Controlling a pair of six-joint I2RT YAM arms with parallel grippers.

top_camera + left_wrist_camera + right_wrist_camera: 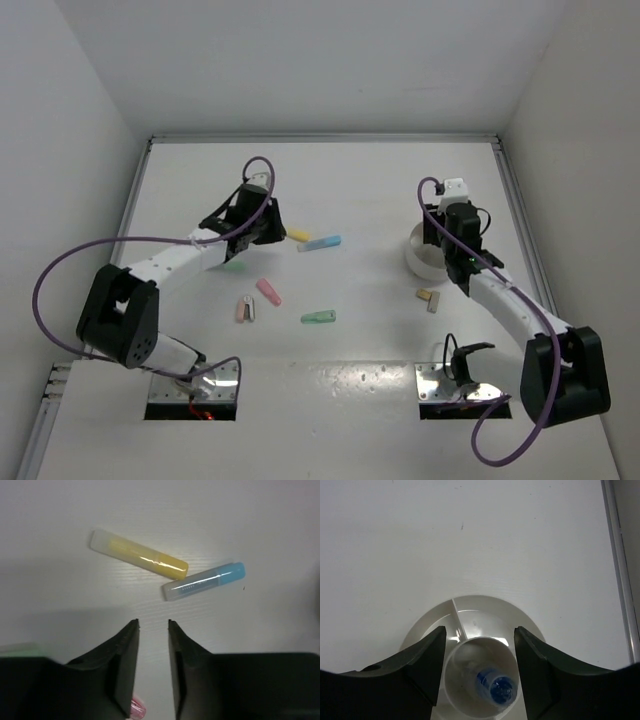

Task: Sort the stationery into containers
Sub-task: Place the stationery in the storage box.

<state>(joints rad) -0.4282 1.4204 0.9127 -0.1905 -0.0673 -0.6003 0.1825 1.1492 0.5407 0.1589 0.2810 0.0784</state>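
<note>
left pincer (153,624), narrowly parted and empty, hovers with the yellow stick (140,554) just ahead; best to widen, square across it, then descend. right pincer (479,630) gapes wide, empty, above the white tub (485,602), with the blue-capped bottle (495,687) beneath.

Bare table (45,595) lies between the left gripper's (152,625) parted fingers and the yellow stick (140,554) and blue stick (202,581), whose ends almost touch. A blue-capped bottle (495,687) occupies the tub's (487,602) centre cup.

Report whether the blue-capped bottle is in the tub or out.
In. The bottle sits inside the round centre cup of the tub.
</note>
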